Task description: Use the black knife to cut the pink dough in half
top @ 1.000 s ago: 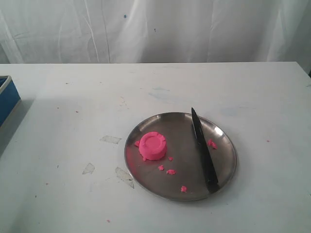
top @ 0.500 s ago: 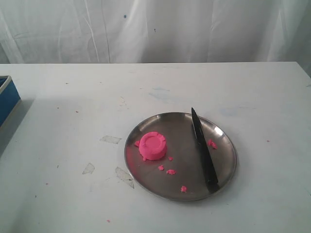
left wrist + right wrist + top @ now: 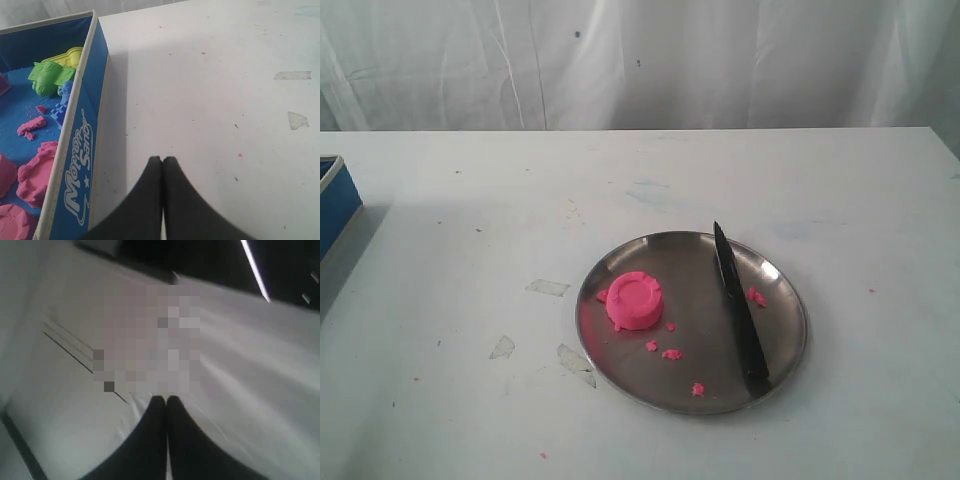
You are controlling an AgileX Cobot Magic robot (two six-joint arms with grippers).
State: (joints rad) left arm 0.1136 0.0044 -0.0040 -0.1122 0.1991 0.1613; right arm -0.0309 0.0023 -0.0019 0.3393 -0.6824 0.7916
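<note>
Dough [image 3: 634, 300]: ridged pink puck; slim black knife [image 3: 739, 306] on steel plate [image 3: 620, 372].

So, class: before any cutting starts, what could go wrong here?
The black knife lies flat on the steel plate, so gripping its thin handle may fail or shift the plate. The pink dough sits unheld near the plate's left rim and may slide when pressed.

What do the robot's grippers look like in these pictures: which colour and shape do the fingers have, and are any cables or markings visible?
Only the fingers show, and only in the wrist views. The left gripper has two plain black fingers, broad at the base and curving to narrow tips. The right gripper looks the same: matte black, tapered fingers. No cables, markings or arm links are visible, and the exterior view shows no arm.
</note>
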